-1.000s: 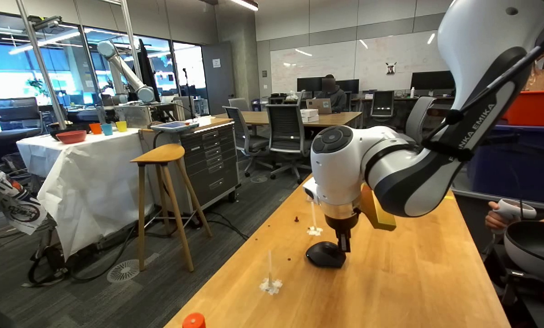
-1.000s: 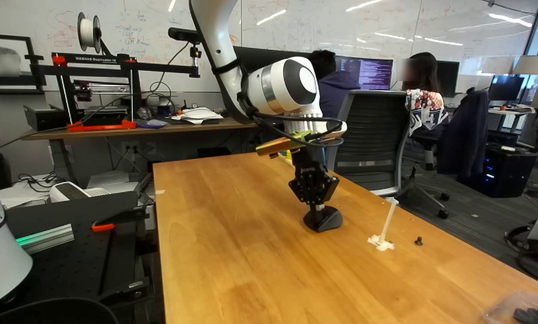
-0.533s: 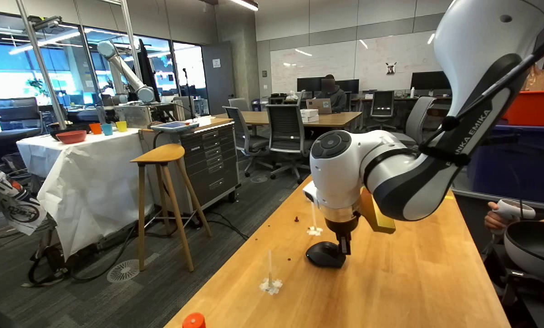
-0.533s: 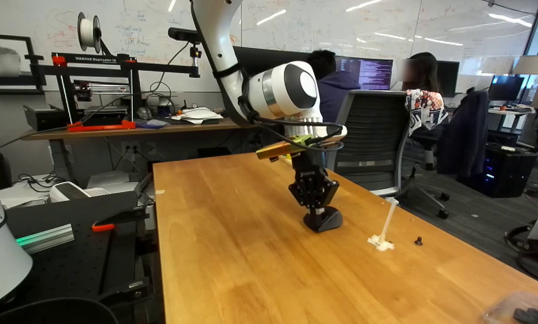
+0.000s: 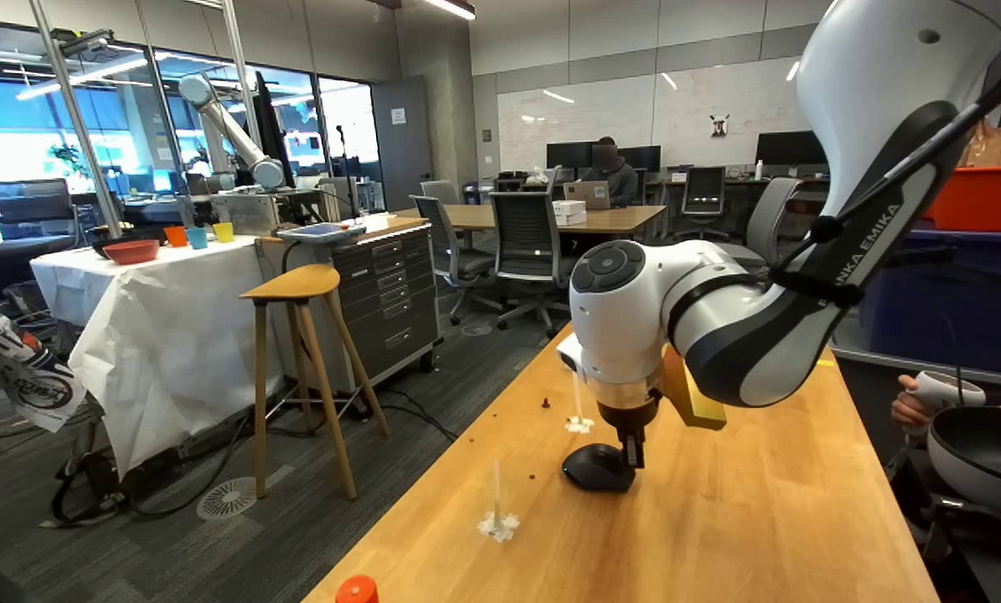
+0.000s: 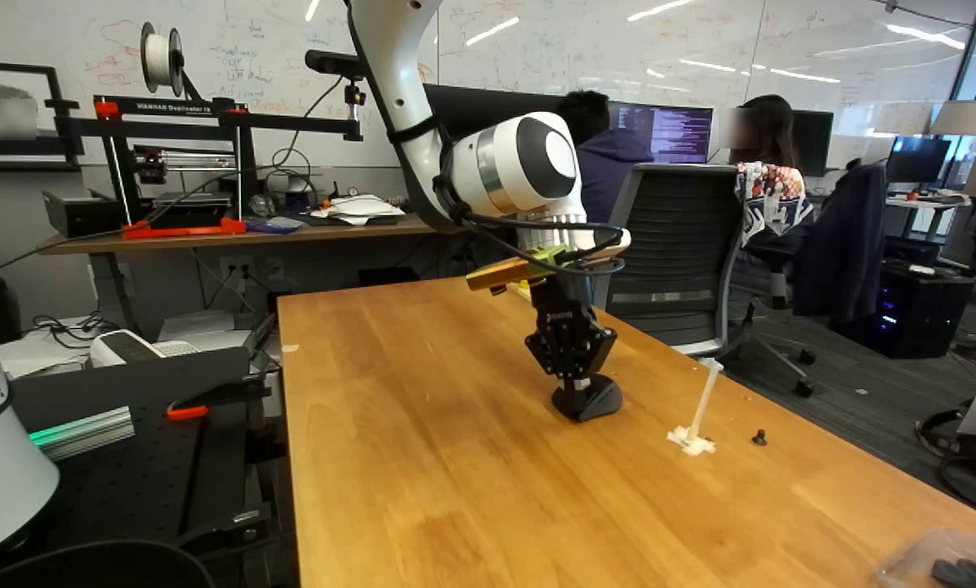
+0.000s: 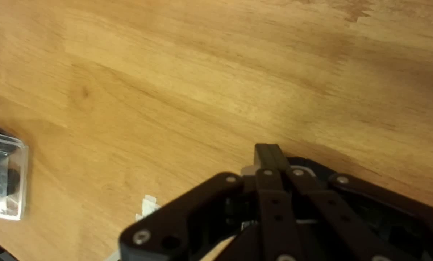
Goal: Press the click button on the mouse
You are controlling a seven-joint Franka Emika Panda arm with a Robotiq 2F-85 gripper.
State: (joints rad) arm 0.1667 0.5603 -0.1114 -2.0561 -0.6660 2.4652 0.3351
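The black, rounded mouse (image 5: 592, 469) sits on the wooden table, and it also shows in an exterior view (image 6: 600, 398). My gripper (image 5: 637, 466) points down at one end of the mouse. In an exterior view the gripper (image 6: 571, 394) overlaps the mouse's end. In the wrist view the gripper (image 7: 268, 145) has its two fingers pressed together with nothing between them. Only a dark strip of the mouse (image 7: 321, 169) shows there, behind the right finger; the rest is hidden. The fingertips look in contact with the mouse, but I cannot tell whether its button is pressed down.
Thin white rods stand taped to the table (image 5: 693, 536); one rod (image 5: 497, 494) is nearer the camera and another (image 6: 704, 400) is near the mouse. A clear plastic box (image 7: 22, 174) lies at the left. An orange cap (image 5: 357, 590) is at the table edge.
My arm and gripper have lowered slightly against the mouse's end since one second ago. Over the last half second almost nothing moved; the mouse may have shifted very slightly.
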